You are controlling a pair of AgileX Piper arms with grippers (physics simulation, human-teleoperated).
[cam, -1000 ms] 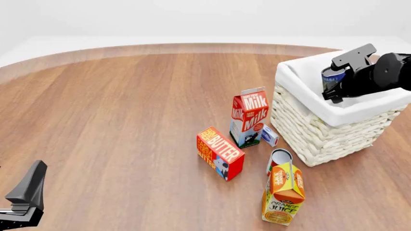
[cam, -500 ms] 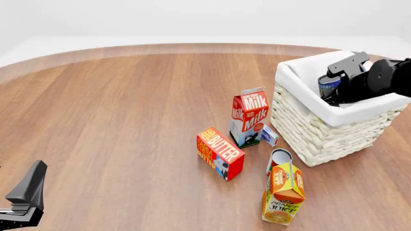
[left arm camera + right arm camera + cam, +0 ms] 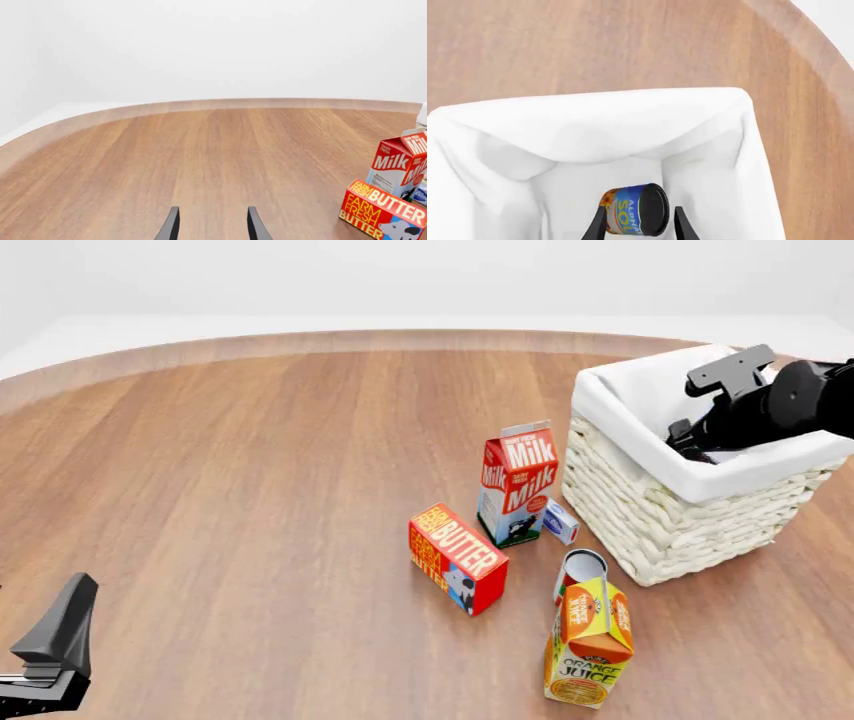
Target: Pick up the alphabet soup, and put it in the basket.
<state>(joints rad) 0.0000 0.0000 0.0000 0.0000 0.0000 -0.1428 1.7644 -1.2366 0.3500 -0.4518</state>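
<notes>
The alphabet soup (image 3: 634, 210) is a small cylindrical tin with a blue label, yellow-green lettering and an orange patch at one end; its other end shows dark. In the right wrist view it lies on its side on the white cloth floor inside the large square cream-white woven basket (image 3: 663, 502), between the two dark fingertips of the right gripper (image 3: 636, 225). Those fingers (image 3: 596, 226) stand apart to either side of the can, and whether they touch it cannot be made out. In the front view the right gripper (image 3: 717, 408) hangs over the basket's opening and the can itself is hidden below the folded liner rim.

On the round wooden table (image 3: 254, 470), just beside the basket's left wall, stands a red and white milk carton (image 3: 517, 483), with a small white and blue box (image 3: 559, 522) at its foot. Nearer the camera lies a red and orange farm fresh butter box (image 3: 457, 557). An orange juice carton (image 3: 590, 641) stands in front of a small can with a reddish label (image 3: 579, 567), covering most of it. None of these sits between the gripper and the basket's inside.

The left gripper (image 3: 209, 224) hovers low over bare wood well apart from everything, its fingers spread with nothing between them. The left wrist view cuts off the milk carton (image 3: 401, 165) and the butter box (image 3: 381, 209) at the frame's edge.
</notes>
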